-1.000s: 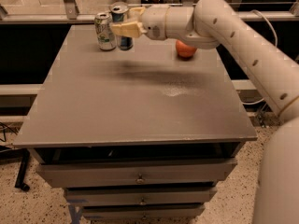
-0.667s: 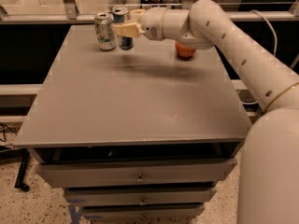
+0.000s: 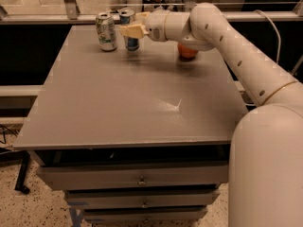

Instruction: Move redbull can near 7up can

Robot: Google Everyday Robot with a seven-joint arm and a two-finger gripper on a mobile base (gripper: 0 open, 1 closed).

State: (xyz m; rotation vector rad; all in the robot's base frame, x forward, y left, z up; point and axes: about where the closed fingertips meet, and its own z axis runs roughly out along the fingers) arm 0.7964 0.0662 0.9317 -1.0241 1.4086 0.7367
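Note:
The 7up can (image 3: pixel 106 31), pale green and white, stands upright at the far left of the grey table (image 3: pixel 132 103). The redbull can (image 3: pixel 127 28), slim and blue with a silver top, stands just to its right, with a small gap between them. My gripper (image 3: pixel 134 28) reaches in from the right. Its pale fingers (image 3: pixel 133 31) sit on either side of the redbull can and close on it. The can's base is at the table surface.
An orange round fruit (image 3: pixel 187 52) lies on the table behind my forearm, right of the cans. A rail (image 3: pixel 71 18) runs along the far edge. Drawers (image 3: pixel 137 178) sit under the table's front edge.
The gripper and redbull can have stayed beside the 7up can, shifting only slightly. My forearm and elbow have swung towards the left front.

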